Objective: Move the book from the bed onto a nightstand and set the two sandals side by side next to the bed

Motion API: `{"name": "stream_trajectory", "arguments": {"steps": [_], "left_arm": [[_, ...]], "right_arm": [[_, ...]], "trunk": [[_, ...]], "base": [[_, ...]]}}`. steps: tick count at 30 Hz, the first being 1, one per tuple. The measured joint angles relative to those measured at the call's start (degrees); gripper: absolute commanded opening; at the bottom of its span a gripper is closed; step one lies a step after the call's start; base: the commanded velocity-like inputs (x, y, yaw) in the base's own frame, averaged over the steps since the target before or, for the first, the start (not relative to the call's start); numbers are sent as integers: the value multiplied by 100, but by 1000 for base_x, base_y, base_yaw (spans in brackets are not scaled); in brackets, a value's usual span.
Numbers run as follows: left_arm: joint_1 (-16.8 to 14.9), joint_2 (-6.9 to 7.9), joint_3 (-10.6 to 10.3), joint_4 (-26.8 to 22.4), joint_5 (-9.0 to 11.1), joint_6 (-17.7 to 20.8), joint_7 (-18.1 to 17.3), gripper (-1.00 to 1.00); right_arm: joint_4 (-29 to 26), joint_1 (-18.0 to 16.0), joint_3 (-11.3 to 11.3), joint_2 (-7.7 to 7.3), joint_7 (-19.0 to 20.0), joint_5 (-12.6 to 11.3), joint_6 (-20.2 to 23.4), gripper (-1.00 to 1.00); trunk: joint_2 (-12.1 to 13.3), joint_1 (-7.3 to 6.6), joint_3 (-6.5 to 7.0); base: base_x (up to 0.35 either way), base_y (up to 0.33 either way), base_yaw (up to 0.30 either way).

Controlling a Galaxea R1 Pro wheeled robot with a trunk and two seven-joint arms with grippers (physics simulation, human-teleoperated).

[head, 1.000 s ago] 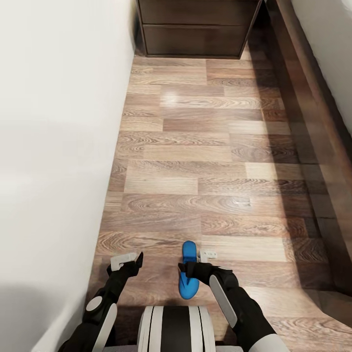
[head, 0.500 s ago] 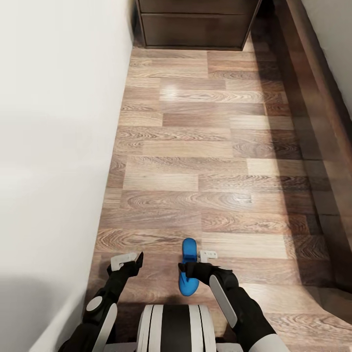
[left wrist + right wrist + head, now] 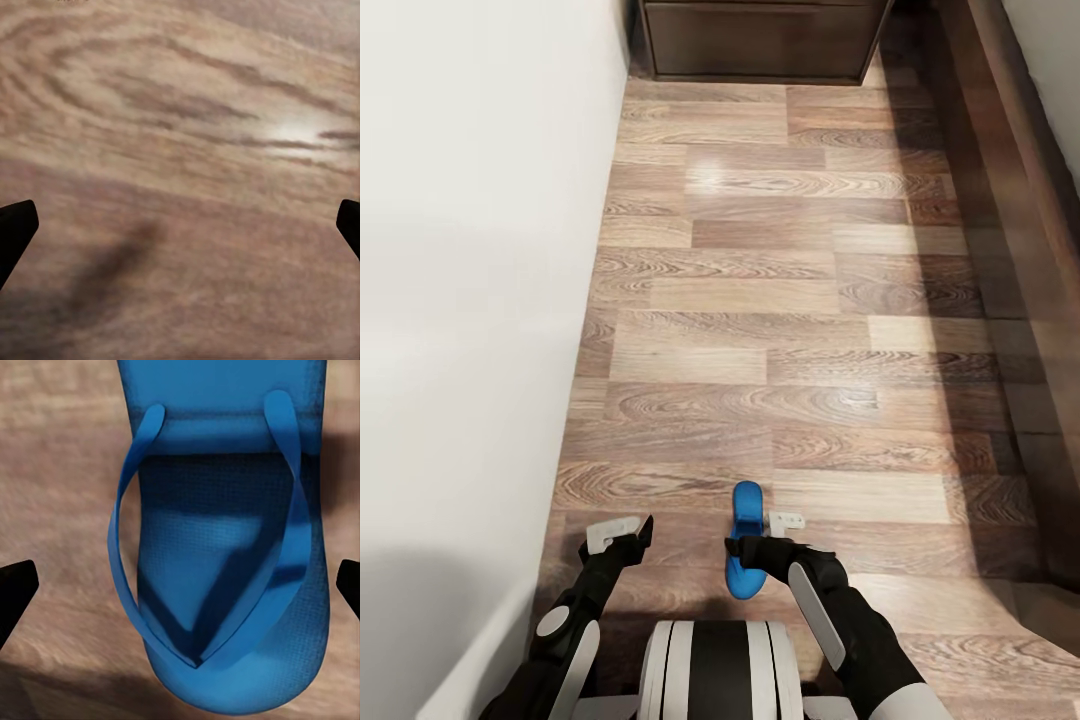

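Note:
One bright blue sandal [image 3: 743, 540] lies strap-up on the wood floor just in front of my base. My right gripper [image 3: 765, 535] hovers directly over it, open. In the right wrist view the sandal [image 3: 217, 547] spans the space between the widely spread fingertips [image 3: 19, 589], and none of them touches it. My left gripper [image 3: 628, 530] is open over bare floor, its dark fingertips [image 3: 15, 229] far apart. The nightstand [image 3: 760, 40] stands at the far end of the aisle. The bed [image 3: 1010, 200] runs along the right as a dark wooden base. The book is out of view.
A white wall [image 3: 470, 300] closes off the left side, leaving a narrow strip of plank floor [image 3: 760, 300] between it and the bed base. The nightstand blocks the far end of this aisle.
The whole picture has shifted: nightstand, floor planks and sandal have slid slightly toward the top, so the camera moved. Both arms hold the same pose in the frame.

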Motion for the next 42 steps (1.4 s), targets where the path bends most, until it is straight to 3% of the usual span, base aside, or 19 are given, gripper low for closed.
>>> {"name": "stream_trajectory", "arguments": {"steps": [7, 11, 24, 30, 42], "left_arm": [[0, 0, 0, -4, -3, 0, 0, 100], [0, 0, 0, -5, 0, 0, 0, 100], [0, 0, 0, -6, 1, 0, 0, 100], [0, 0, 0, -6, 1, 0, 0, 100], [0, 0, -103, -6, -2, 0, 0, 100]], "right_arm": [[0, 0, 0, 2, 0, 0, 0, 100], [0, 0, -1, 0, 0, 0, 0, 100], [0, 0, -1, 1, 0, 0, 0, 100], [0, 0, -2, 1, 1, 0, 0, 100], [0, 0, 2, -1, 8, -1, 0, 100]], "trunk": [[0, 0, 0], [-5, 11, -88], [-5, 10, -89], [-13, 26, -221], [-13, 26, -222]], "base": [[0, 0, 0], [0, 0, 0], [0, 0, 0], [0, 0, 0], [0, 0, 0]]}}
